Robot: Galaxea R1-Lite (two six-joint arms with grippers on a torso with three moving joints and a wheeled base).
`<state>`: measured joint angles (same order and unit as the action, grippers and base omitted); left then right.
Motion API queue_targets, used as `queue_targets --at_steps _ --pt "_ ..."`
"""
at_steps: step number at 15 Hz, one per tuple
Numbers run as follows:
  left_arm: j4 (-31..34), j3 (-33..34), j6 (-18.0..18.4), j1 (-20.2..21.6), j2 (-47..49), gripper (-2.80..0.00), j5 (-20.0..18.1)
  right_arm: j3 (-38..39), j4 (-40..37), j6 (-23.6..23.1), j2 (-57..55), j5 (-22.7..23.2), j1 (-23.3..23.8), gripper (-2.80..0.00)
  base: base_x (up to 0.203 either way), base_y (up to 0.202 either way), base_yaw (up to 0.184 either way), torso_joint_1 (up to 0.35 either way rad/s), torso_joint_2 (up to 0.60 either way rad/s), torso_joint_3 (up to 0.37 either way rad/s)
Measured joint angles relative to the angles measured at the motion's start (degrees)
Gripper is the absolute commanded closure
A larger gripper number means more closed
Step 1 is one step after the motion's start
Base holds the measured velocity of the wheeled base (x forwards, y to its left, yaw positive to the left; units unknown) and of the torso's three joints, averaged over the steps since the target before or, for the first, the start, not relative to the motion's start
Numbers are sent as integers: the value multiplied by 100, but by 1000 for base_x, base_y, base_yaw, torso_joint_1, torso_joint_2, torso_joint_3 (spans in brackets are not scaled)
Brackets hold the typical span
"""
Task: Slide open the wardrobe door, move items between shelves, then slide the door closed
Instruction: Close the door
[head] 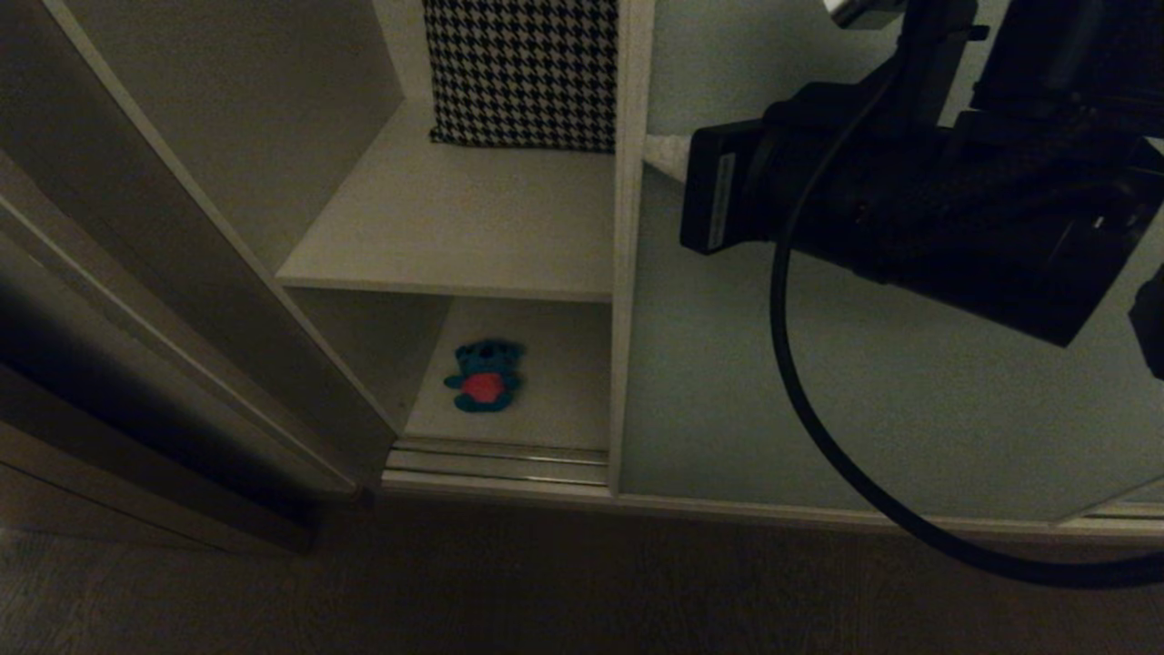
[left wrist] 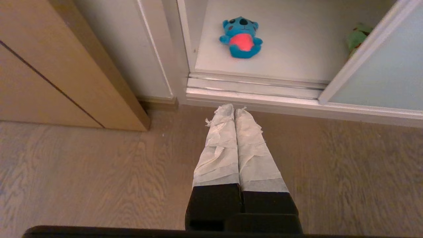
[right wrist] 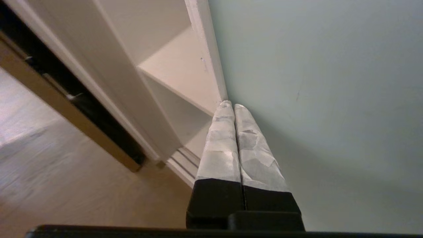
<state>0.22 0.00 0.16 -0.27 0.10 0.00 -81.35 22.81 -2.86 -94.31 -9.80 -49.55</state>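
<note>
**Closed fingers at door edge**

Right gripper fingers pressed together, tips touching the beige-framed pale grey-green sliding door edge. Panel looks rigid, heavy, slick: push on the frame. Beyond, soft blue red-bellied plush on lower white shelf. Left gripper closed, empty.

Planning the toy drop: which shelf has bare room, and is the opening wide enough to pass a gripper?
Upper shelf: front bare, houndstooth pillow fills the back. Lower shelf: bare around the blue plush; green plush sits half behind the sliding door. The opening between side wall and door frame is narrow; right gripper, shut, is at the frame.
</note>
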Motion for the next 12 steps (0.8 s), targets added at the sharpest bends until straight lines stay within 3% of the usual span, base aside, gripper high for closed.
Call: queue_targets --at_steps 8,12 --pt "5 0 1 5 0 0 0 -346 -1039 -15 -16 41 -828 0 0 0 0 0 0 0" --pt "5 0 2 5 0 0 -1 301 -1123 3 723 -618 -765 0 0 0 0 0 0 0"
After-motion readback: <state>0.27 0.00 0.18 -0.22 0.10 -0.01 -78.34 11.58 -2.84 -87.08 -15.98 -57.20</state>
